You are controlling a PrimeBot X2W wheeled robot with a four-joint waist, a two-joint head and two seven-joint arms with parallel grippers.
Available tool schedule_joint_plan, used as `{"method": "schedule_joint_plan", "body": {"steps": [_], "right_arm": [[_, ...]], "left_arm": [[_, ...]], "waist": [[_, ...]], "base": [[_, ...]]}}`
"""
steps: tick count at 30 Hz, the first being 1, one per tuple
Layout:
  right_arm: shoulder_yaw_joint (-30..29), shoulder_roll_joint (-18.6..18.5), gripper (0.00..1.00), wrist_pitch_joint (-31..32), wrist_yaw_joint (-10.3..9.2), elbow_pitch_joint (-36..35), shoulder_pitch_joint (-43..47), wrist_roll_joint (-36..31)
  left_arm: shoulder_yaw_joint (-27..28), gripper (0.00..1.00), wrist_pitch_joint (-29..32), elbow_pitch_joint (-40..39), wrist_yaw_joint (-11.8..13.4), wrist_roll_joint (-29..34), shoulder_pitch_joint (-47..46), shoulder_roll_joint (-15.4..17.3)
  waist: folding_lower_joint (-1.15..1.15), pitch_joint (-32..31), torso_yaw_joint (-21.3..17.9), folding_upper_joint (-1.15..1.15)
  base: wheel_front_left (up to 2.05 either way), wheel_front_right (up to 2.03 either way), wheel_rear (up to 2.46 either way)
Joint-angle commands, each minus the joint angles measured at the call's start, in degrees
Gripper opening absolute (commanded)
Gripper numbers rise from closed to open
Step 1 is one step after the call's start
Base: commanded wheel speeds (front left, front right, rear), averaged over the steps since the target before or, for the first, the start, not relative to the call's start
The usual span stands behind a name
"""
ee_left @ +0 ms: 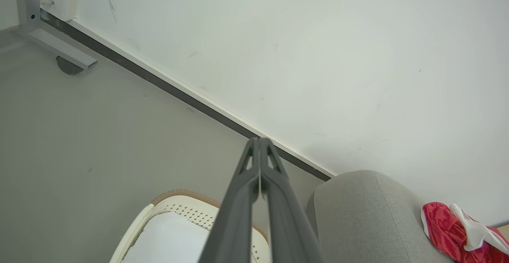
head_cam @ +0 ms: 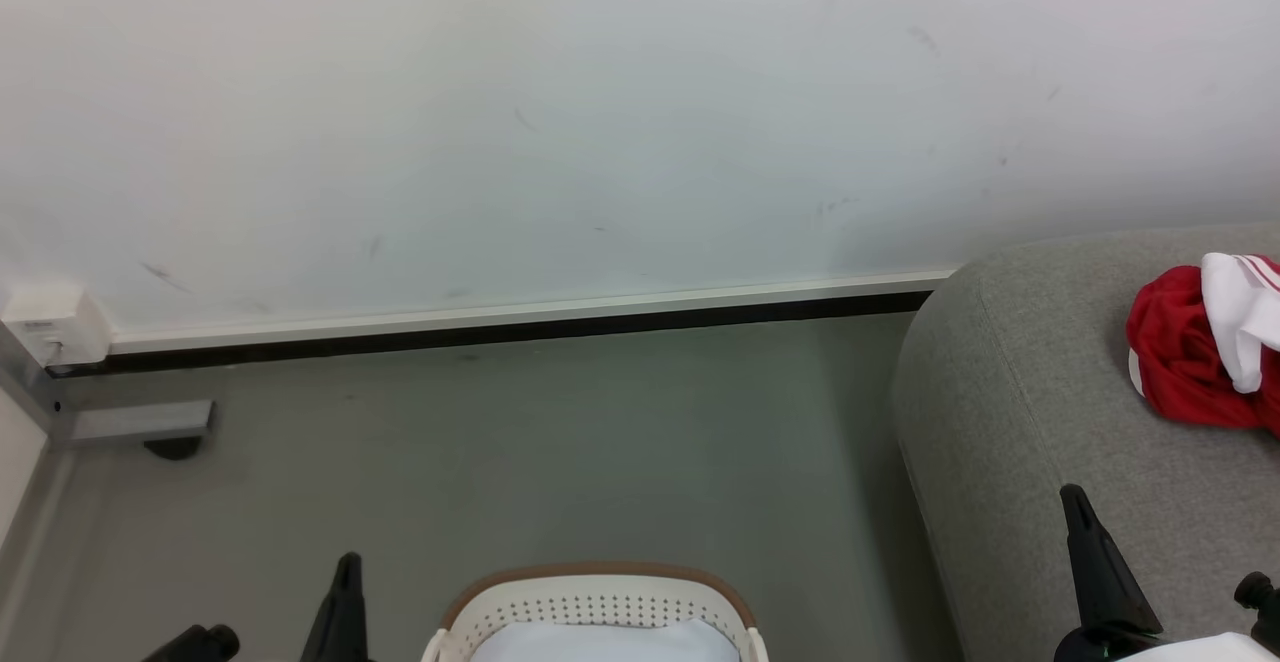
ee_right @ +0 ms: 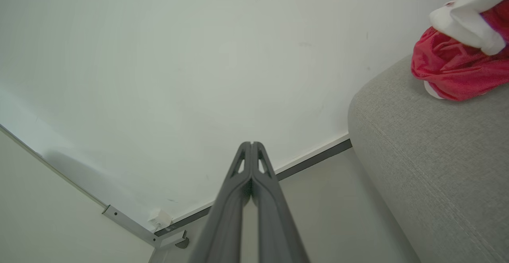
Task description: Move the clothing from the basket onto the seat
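A bundle of red clothing point(head_cam: 1195, 347) with a white panel lies on the grey seat point(head_cam: 1010, 412) at the right; the clothing point(ee_left: 449, 231) point(ee_right: 457, 66) also shows in both wrist views. The cream basket point(head_cam: 597, 607) with a brown rim stands on the floor at the bottom centre, with a pale bluish-white surface inside it and no red fabric visible. My left gripper point(head_cam: 347, 564) is left of the basket, shut and holding nothing, its tips point(ee_left: 259, 139) touching. My right gripper point(head_cam: 1072, 494) is over the seat's front part, shut and holding nothing point(ee_right: 252, 143).
A white wall point(head_cam: 600, 112) with a dark baseboard runs across the back. A white box point(head_cam: 55, 327) and a grey metal bracket sit at the far left corner. Grey floor point(head_cam: 520, 442) lies between the wall, the basket and the seat.
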Motion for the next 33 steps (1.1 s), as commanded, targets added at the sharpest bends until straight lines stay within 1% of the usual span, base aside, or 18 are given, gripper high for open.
{"method": "schedule_joint_plan", "body": {"steps": [1,22,33], "right_arm": [[-1.0,-0.1,0.00,0.5,-0.03,-0.4,-1.8,1.9],[-5.4,2.0,0.00,4.6,-0.05,1.7,-3.0,13.7],[-7.3,2.9,0.00,6.3,-0.05,2.5,-3.3,18.2]], "left_arm": [[0.8,0.00,0.6,-0.5,-0.6,-2.4,-1.5,0.2],[3.7,0.00,4.9,0.6,-3.2,-17.1,-3.5,-0.5],[4.9,0.00,6.6,1.0,-4.3,-23.0,-4.2,-0.8]], "waist": [[0.00,0.0,0.1,0.00],[0.00,0.2,0.6,0.00],[0.00,0.3,0.8,0.00]], "base": [[0.00,0.00,0.00],[0.00,0.00,0.00],[0.00,0.00,0.00]]}}
